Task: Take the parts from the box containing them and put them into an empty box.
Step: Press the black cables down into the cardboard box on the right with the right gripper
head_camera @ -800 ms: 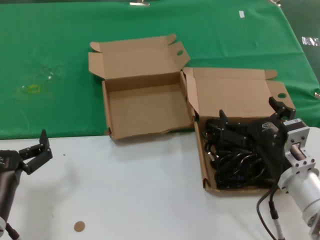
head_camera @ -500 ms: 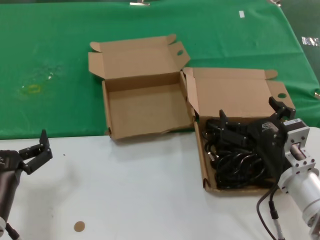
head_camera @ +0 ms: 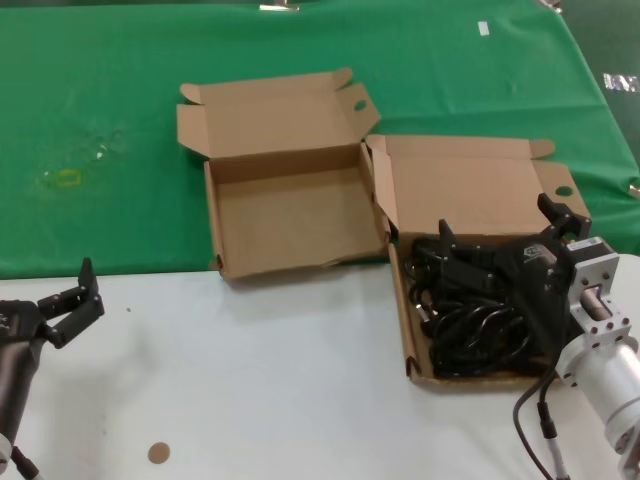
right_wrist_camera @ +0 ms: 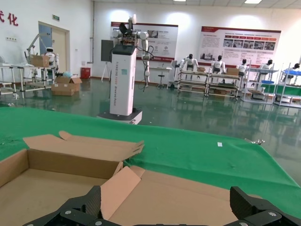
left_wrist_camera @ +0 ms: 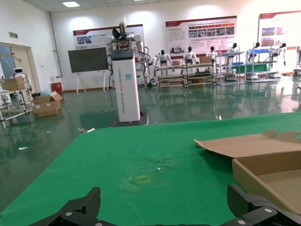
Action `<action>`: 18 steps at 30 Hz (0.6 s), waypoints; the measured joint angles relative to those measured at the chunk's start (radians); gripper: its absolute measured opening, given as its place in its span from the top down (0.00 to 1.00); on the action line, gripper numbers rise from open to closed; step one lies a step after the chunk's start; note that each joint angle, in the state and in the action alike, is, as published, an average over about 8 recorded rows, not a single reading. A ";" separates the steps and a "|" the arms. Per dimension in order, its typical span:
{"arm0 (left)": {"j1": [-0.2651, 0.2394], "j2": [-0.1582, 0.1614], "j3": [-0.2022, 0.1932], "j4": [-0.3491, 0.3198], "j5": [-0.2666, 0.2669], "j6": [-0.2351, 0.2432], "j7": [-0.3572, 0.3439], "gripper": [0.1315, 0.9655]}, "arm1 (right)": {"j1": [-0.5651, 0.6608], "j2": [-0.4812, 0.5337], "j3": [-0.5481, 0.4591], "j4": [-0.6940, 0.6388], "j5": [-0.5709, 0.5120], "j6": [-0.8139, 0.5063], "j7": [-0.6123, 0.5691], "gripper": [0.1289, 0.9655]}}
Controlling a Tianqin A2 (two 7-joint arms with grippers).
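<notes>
The parts, black power cords [head_camera: 470, 330], lie tangled in the box containing them [head_camera: 470, 190] at the right, lid up. My right gripper [head_camera: 494, 218] is open and hangs just above the cords near the box's back; I cannot see it touching them. In the right wrist view its gripper [right_wrist_camera: 164, 209] faces that box's lid [right_wrist_camera: 188, 193]. The empty box [head_camera: 290, 220] stands left of it, with a low wavy front edge. It also shows in the right wrist view [right_wrist_camera: 42, 183] and the left wrist view [left_wrist_camera: 268, 165]. My left gripper [head_camera: 68, 292] is open and empty at the near left, and it shows open in its own wrist view [left_wrist_camera: 164, 209].
The boxes straddle the edge between the green cloth [head_camera: 120, 100] and the white table [head_camera: 260, 380]. A small brown disc [head_camera: 158, 453] lies near the front left. A yellow mark [head_camera: 65, 178] is on the cloth at the left.
</notes>
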 joint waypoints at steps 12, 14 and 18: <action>0.000 0.000 0.000 0.000 0.000 0.000 0.000 0.11 | 0.010 0.068 -0.065 0.010 0.023 0.028 0.020 0.00; 0.000 0.000 0.000 0.000 0.000 0.000 0.000 0.15 | 0.023 0.108 -0.094 0.009 0.038 0.034 0.029 0.00; 0.000 0.000 0.000 0.000 0.000 0.000 0.000 0.20 | 0.066 0.219 -0.172 0.004 0.070 0.033 0.057 0.00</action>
